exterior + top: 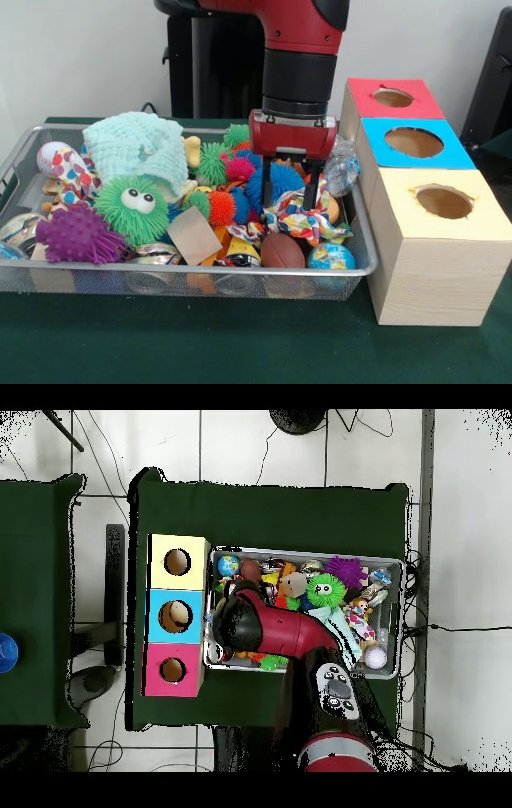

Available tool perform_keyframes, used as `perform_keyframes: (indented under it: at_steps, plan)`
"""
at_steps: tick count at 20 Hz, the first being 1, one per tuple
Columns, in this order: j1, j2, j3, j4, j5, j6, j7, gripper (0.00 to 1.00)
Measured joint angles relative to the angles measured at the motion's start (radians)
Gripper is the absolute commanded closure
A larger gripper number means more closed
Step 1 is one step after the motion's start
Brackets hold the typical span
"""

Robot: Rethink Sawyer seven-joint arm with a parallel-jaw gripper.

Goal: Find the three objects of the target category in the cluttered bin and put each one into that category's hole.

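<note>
**Gripper down among the toys at the bin's right end**

Starting at nine o'clock in the front view: the wire mesh bin sits on the green table, packed to the rim. At its left end lie a purple spiky ball and, just above it, a green spiky ball with googly eyes. A mint knitted cloth is draped over the pile at about eleven o'clock. Moving toward centre, a tan card leans at the front, with an orange spiky ball and a pink one behind it.

Now the arm: it comes straight down at twelve o'clock, and the gripper hangs with its two dark fingers spread apart, tips dipping into the clutter beside a blue spiky ball. Nothing is clamped between them. Just below lies a multicoloured spotted cloth, touching the tips or very close; I cannot tell which. A brown ball and a globe ball rest at the front right corner.

Over at three o'clock, just beside the bin, stands the row of wooden boxes: yellow hole nearest, blue hole in the middle, red hole farthest. Which toys are the targets I cannot tell.
</note>
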Motion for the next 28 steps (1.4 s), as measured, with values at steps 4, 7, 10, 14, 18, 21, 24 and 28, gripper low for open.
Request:
perform_keyframes:
  at_steps: [4,7,10,14,18,21,24,28]
  plan:
    - [-0.001,0.002,0.0,0.001,0.0,0.0,0.0,0.0]
    - [-0.003,0.006,0.001,0.002,-0.001,0.0,0.0,0.0]
    - [-0.007,0.015,0.001,0.002,-0.001,0.0,0.0,0.0]
    - [-0.015,0.034,0.005,0.002,-0.001,0.0,0.0,0.0]
    - [-0.028,0.054,0.017,0.002,-0.001,0.0,0.0,0.0]
    - [-0.043,0.066,0.031,0.002,0.0,0.0,0.0,0.0]
    - [-0.061,0.076,0.051,0.002,0.0,0.0,0.0,0.0]
    - [-0.088,0.081,0.08,0.002,0.0,0.01,0.0,0.0]
